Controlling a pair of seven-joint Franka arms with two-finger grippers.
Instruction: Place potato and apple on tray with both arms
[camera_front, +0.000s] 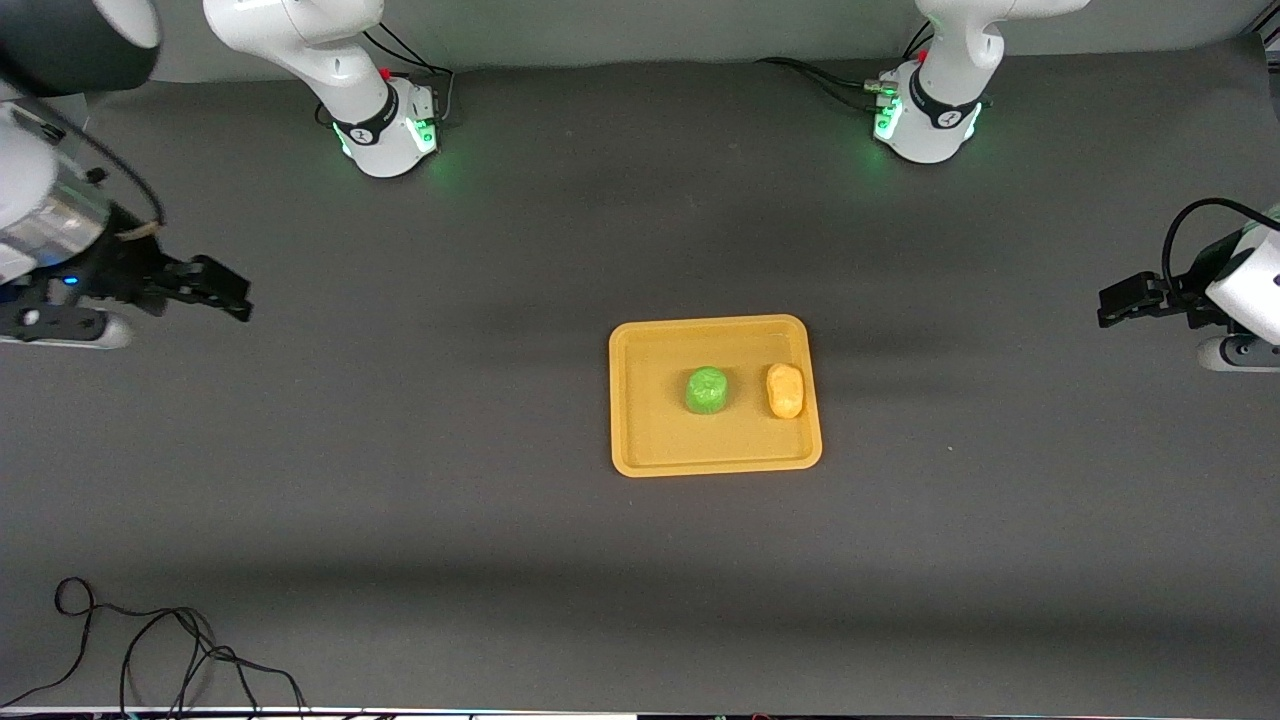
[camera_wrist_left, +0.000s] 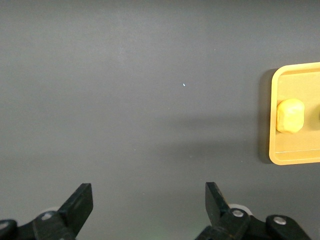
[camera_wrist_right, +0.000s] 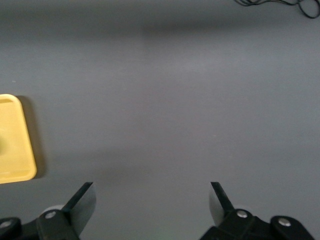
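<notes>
The round green toy apple (camera_front: 707, 389) and oval yellow-orange toy potato (camera_front: 785, 390) lie apart on the flat yellow-orange plastic tray (camera_front: 650, 440) mid-bench, potato toward the left arm's end, while the left gripper (camera_front: 1118, 303) and right gripper (camera_front: 225, 290) hang spread, empty, over opposite bench ends.

1 potato (camera_front: 786, 390), 1 apple (camera_front: 706, 390), 1 tray (camera_front: 650, 440)

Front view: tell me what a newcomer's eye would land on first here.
The yellow-orange tray on the dark table, with the green apple near its middle and the potato beside it toward the left arm's end. Both arms are wide apart: the left pincer and the right pincer hang open over bare table at either end.
</notes>
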